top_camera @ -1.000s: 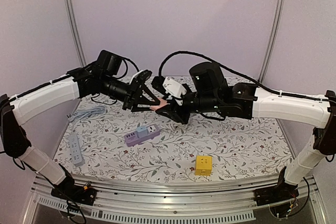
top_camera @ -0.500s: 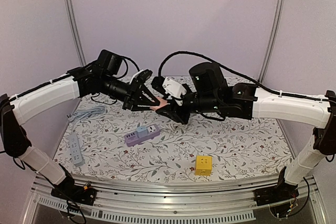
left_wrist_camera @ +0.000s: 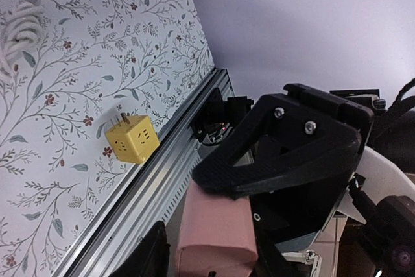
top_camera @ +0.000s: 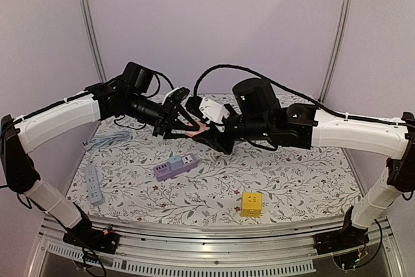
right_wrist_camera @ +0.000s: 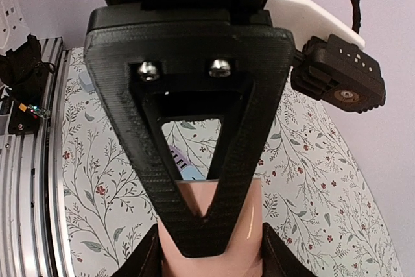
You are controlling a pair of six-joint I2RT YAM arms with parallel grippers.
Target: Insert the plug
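A pink plug block [top_camera: 196,132] hangs in mid-air above the back of the table, where both grippers meet. My left gripper [top_camera: 188,128] is shut on it. In the left wrist view [left_wrist_camera: 214,251] the block [left_wrist_camera: 217,228] sits between my fingers, with the right gripper's black finger [left_wrist_camera: 279,154] on its far end. My right gripper [top_camera: 207,134] is also shut on the block [right_wrist_camera: 249,225]. In the right wrist view [right_wrist_camera: 211,261] the left gripper's triangular finger [right_wrist_camera: 188,128] lies across its face. A purple power strip [top_camera: 175,167] with a blue middle lies on the table below.
A yellow cube adapter [top_camera: 251,204] sits near the front middle and also shows in the left wrist view [left_wrist_camera: 130,139]. A grey-white power strip [top_camera: 93,184] lies at the front left. A coiled pale cable [top_camera: 107,139] lies at the back left.
The right gripper and wrist have hardly moved. The pink plug block stays held between both grippers.
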